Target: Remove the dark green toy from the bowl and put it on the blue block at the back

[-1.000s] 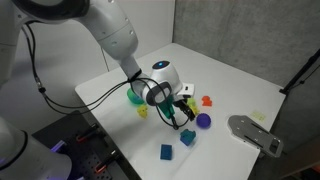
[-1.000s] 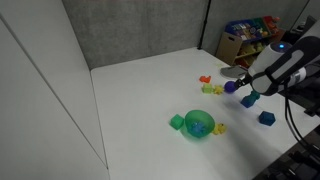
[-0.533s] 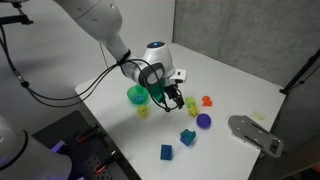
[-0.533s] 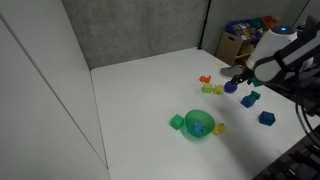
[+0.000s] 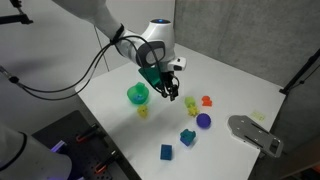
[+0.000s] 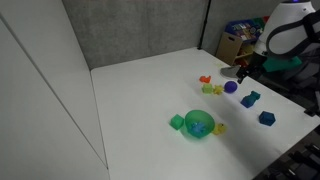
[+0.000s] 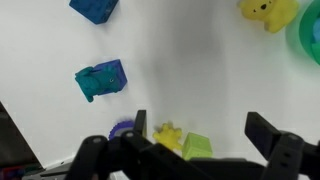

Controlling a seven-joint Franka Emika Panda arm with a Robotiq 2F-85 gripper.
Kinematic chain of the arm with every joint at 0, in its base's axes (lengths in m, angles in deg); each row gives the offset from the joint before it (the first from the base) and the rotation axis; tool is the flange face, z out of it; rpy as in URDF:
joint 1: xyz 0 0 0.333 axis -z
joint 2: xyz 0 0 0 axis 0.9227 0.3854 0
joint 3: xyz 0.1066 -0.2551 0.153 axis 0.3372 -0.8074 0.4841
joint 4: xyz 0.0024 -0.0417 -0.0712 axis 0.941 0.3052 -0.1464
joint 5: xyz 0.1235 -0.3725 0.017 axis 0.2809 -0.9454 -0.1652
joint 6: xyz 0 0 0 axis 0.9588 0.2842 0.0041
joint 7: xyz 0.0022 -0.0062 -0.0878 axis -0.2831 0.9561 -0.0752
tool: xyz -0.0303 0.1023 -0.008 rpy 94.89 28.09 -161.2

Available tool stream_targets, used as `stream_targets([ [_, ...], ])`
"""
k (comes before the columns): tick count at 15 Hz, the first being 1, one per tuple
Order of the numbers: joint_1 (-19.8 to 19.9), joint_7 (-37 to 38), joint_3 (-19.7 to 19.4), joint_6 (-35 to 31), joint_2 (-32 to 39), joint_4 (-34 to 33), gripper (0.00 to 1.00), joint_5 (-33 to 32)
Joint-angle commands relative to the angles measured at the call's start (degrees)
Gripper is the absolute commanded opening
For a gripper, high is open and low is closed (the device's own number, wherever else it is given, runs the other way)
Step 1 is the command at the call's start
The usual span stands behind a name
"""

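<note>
In an exterior view, the white flat counter (image 5: 235,75) stands before a dark grey wall, with a grey flat object (image 5: 255,133) at its edge. The white robot arm reaches in from above and its black tool (image 5: 166,90) hangs over the counter between the small round bright green plastic bowl (image 5: 137,95) and a yellow-green toy (image 5: 190,105). A small yellow toy (image 5: 142,112) lies just beside the bowl. Near a round purple ball (image 5: 203,121) sits the small deep blue cube (image 5: 189,139), with the tiny dark teal-green toy chunk (image 5: 185,132) touching it, well apart from the bowl. A second blue cube (image 5: 166,152) lies nearer the counter's front edge.

In an exterior view from another side, a grey felt wall backs the counter (image 6: 140,90) and a shelf of colourful packages (image 6: 245,40) stands behind it. A bright green block (image 6: 177,122) touches the bowl (image 6: 200,124). The tool (image 6: 243,70) is raised above the counter.

In the wrist view, the tool's two dark fingers (image 7: 262,130) stand wide apart, holding nothing. Past them the dark green toy (image 7: 90,83) sits pressed to the blue cube (image 7: 113,72); whether on top or at its side cannot be told.
</note>
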Motion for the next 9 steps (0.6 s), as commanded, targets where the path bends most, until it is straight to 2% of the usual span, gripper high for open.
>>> stream_targets([
  [1, 4.33, -2.22, 4.45, 7.50, -5.77, 0.62, 1.00, 0.91],
  [9, 7.26, -8.29, 8.86, 23.07, -17.51, 1.70, 1.00, 3.66],
])
